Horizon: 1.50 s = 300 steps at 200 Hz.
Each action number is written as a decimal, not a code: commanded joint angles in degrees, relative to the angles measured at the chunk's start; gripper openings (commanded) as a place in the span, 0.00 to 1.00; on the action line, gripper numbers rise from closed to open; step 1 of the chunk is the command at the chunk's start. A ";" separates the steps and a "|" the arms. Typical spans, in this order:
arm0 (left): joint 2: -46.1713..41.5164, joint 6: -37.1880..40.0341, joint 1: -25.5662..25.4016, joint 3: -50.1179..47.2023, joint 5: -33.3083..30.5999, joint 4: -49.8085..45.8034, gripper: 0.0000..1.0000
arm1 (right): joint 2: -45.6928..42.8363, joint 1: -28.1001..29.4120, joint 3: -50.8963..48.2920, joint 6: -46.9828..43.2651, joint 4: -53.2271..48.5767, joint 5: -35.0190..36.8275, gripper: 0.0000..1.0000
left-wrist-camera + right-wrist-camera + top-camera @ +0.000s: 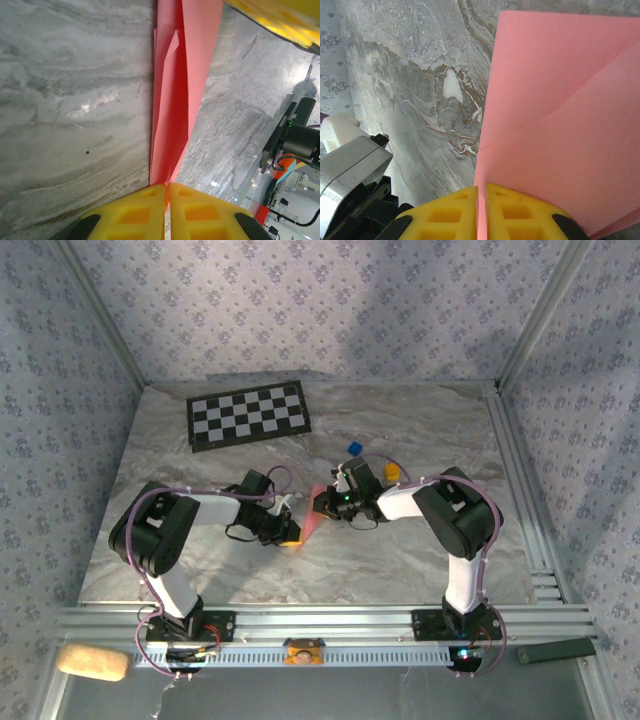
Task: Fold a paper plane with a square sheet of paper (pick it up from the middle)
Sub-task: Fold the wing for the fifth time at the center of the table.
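The left tool (167,192) is clamped on the near end of the half-folded paper plane (312,515) and the right tool (481,196) on its far-right edge, over the middle of the surface (420,570). To crease well, I judge both grips need firm hold with the centre fold taut and aligned

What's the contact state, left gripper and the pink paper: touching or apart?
Touching. In the left wrist view the left gripper is shut on the pink paper, whose edge runs straight in between the closed jaws.
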 commanded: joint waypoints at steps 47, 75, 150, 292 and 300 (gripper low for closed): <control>0.71 0.05 -0.82 -1.57 -3.43 -6.80 0.00 | 0.61 -0.30 -1.19 -1.37 -6.97 4.93 0.13; -1.16 -0.83 -0.84 -2.38 -5.02 -6.89 0.10 | 0.17 -0.40 -1.54 -1.36 -7.15 5.15 0.13; -0.55 -0.22 -0.89 -2.39 -5.27 -7.13 0.02 | 0.08 -0.48 -1.45 -1.34 -7.32 4.90 0.13; -1.31 -0.58 -0.91 -3.56 -5.10 -6.57 0.00 | -0.45 -0.57 -1.10 -1.48 -10.10 6.05 0.13; -1.58 -0.72 -0.94 -3.61 -5.00 -6.64 0.00 | -0.49 -0.57 -1.22 -1.05 -9.46 6.20 0.14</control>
